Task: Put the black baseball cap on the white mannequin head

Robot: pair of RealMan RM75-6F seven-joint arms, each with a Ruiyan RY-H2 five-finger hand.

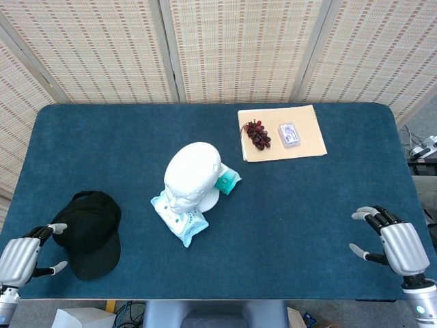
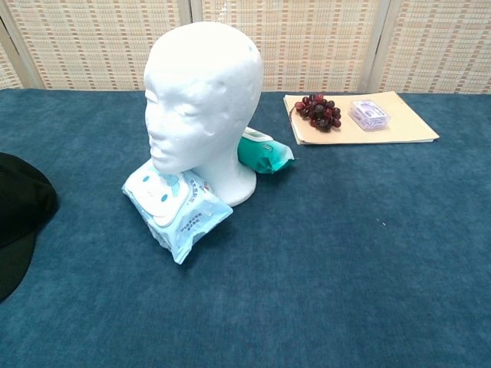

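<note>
The black baseball cap (image 1: 91, 233) lies flat on the blue table near its front left corner; its edge also shows at the left border of the chest view as the cap (image 2: 19, 218). The white mannequin head (image 1: 192, 176) stands upright mid-table, bare, seen close in the chest view as the mannequin head (image 2: 203, 100). My left hand (image 1: 20, 259) hovers just left of the cap with fingers spread, holding nothing. My right hand (image 1: 394, 244) is open at the front right edge, far from both.
A light blue wipes pack (image 1: 179, 219) leans against the mannequin's base, and a teal pack (image 1: 227, 181) lies behind it. A tan folder (image 1: 281, 133) at the back carries grapes (image 1: 257, 134) and a small clear box (image 1: 289, 135). Woven screens stand behind the table.
</note>
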